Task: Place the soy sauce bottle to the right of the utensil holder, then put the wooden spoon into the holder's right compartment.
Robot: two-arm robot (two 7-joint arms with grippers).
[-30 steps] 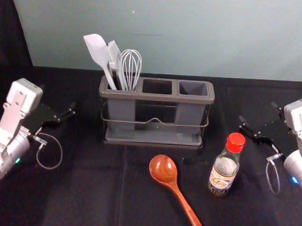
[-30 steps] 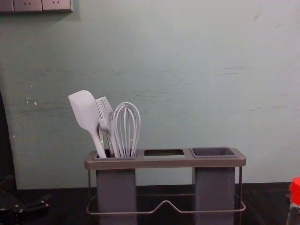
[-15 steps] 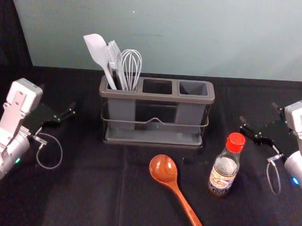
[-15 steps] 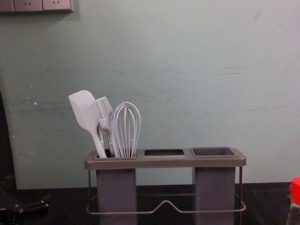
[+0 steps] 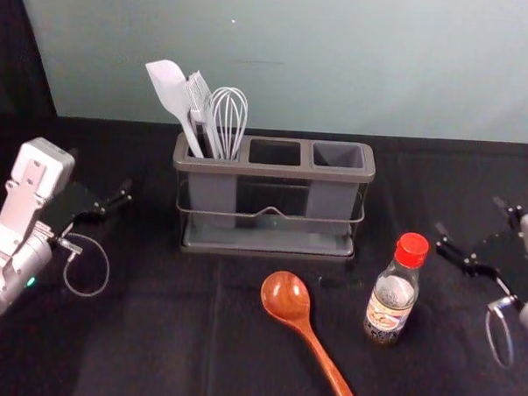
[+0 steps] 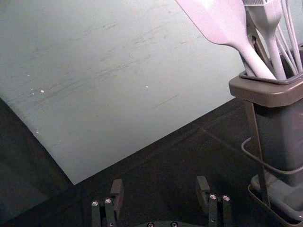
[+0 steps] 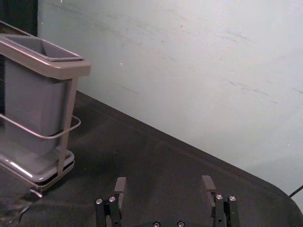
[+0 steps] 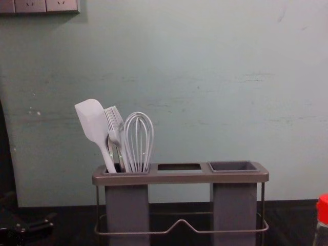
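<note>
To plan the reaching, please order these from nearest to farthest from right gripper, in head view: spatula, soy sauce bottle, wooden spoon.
1. Soy sauce bottle, right side
2. Wooden spoon, front middle
3. Spatula, left, in the holder

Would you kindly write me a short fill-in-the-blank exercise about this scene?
The clear, red-capped soy sauce bottle stands to the ______ of the reddish-brown wooden spoon.
The white wire whisk stands in the ______ compartment of the grey rectangular utensil holder.
The black-fingered right claw is not shut but ______.

Missing words: right; left; open.
</note>
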